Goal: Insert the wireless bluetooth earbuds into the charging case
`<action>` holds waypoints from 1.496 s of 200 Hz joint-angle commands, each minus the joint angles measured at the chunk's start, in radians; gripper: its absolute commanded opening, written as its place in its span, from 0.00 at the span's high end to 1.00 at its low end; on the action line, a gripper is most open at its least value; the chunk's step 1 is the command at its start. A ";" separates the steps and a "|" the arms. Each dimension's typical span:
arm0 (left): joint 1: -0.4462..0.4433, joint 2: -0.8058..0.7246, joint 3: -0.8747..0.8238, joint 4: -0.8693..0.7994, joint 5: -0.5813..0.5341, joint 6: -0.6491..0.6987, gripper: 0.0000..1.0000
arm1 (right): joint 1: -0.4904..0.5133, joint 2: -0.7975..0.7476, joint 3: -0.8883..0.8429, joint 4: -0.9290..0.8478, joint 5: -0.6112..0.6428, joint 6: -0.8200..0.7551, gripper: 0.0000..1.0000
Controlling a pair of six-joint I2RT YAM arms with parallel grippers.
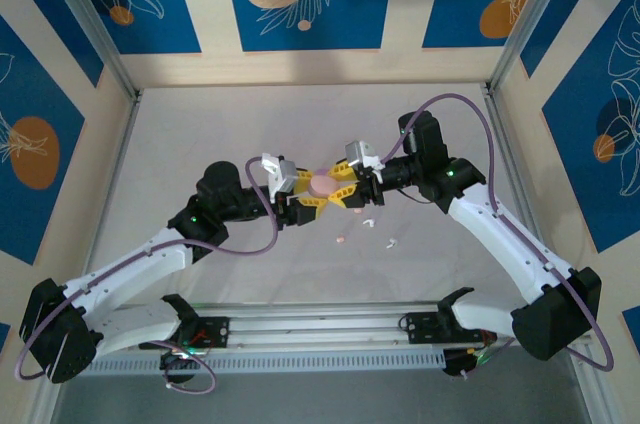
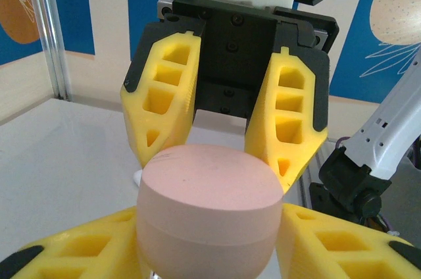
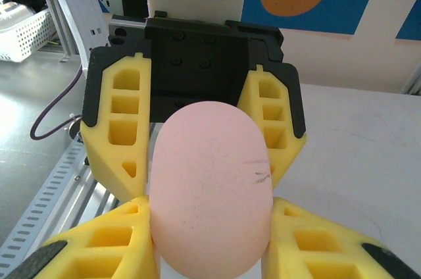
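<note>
A pale pink pebble-shaped charging case (image 1: 323, 184) hangs above the middle of the table with its lid closed and a seam around it. My left gripper (image 1: 303, 194) is part open around its left side and my right gripper (image 1: 346, 184) is shut on its right side. In the left wrist view the case (image 2: 209, 206) sits between my yellow fingers (image 2: 85, 253), with the right gripper's fingers behind it. In the right wrist view the case (image 3: 210, 187) stands lengthwise between my pads (image 3: 99, 246). Four tiny pieces lie on the table just in front: two pinkish (image 1: 343, 240), two white (image 1: 367, 223) (image 1: 390, 241).
The white table (image 1: 200, 134) is walled by blue-patterned panels with metal posts (image 1: 95, 34) at the corners. A rail (image 1: 320, 329) runs along the near edge between the arm bases. A small white piece (image 2: 137, 177) lies on the table under the case.
</note>
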 commanded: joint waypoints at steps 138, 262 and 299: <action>-0.021 -0.014 0.024 -0.012 0.038 0.033 0.75 | -0.029 -0.004 0.009 -0.015 -0.034 0.095 0.56; -0.020 0.002 0.017 0.030 0.087 -0.013 0.75 | -0.002 0.008 0.043 0.008 0.043 0.155 0.56; -0.021 0.001 0.015 0.023 0.080 -0.016 0.73 | 0.007 -0.001 0.043 0.039 0.057 0.168 0.69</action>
